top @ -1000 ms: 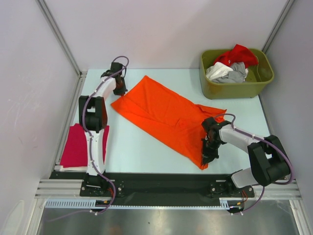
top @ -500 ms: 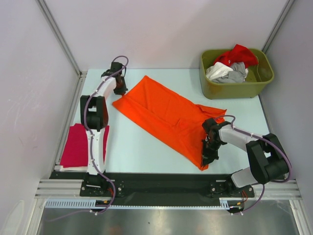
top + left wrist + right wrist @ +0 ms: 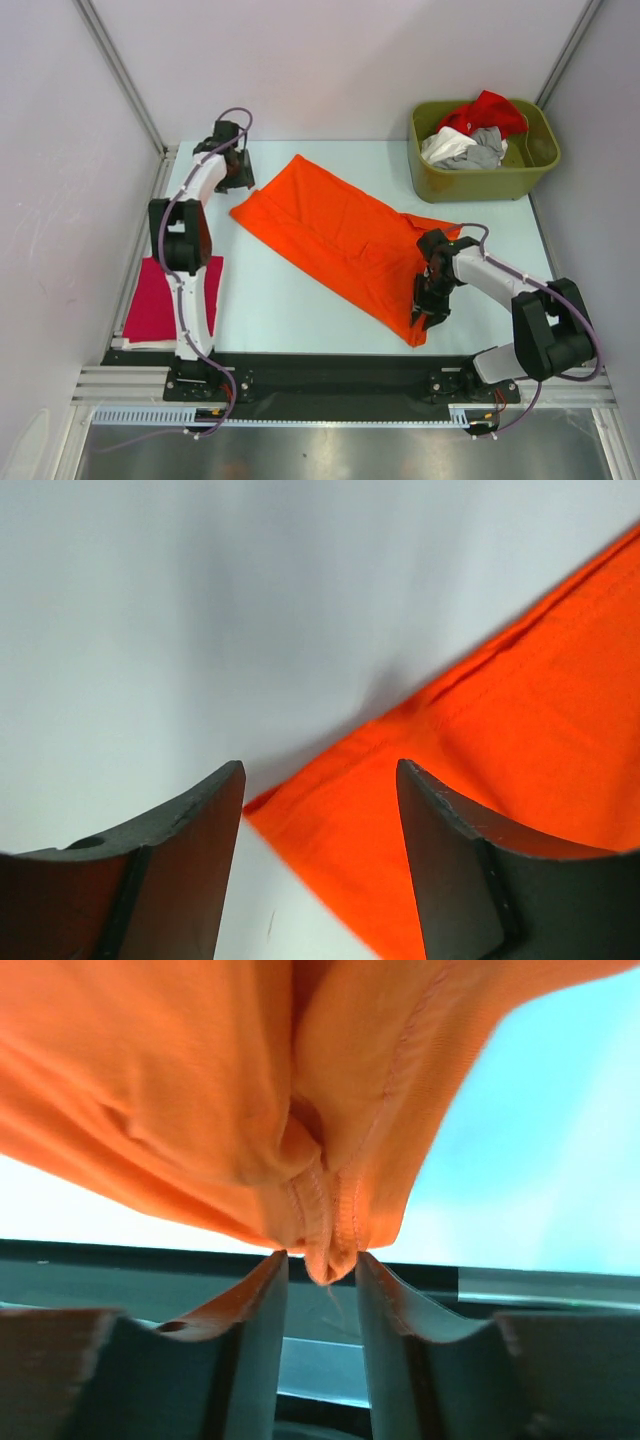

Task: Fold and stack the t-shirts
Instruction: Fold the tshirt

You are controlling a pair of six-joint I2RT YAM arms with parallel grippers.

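Note:
A large orange t-shirt [image 3: 340, 235] lies folded lengthwise, slanting across the table. Its far-left corner [image 3: 400, 810] rests flat on the table between the fingertips of my left gripper [image 3: 232, 172] [image 3: 320, 770], which is open and not touching it. My right gripper [image 3: 428, 310] [image 3: 318, 1258] is at the shirt's near-right corner; its jaws stand apart, with the bunched hem [image 3: 330, 1250] still hanging between the tips. A magenta-red t-shirt [image 3: 150, 300] lies folded at the near left. Red [image 3: 487, 112], white [image 3: 445, 145] and grey [image 3: 485, 152] t-shirts are piled in the bin.
The olive-green bin [image 3: 470, 185] stands at the back right corner of the table. The black front rail [image 3: 320, 365] runs along the near edge, just past the right gripper. White walls close in both sides and the back.
Both grippers have opened. The left one let go of the far-left corner and rose a little; the right one's jaws parted around the hem.

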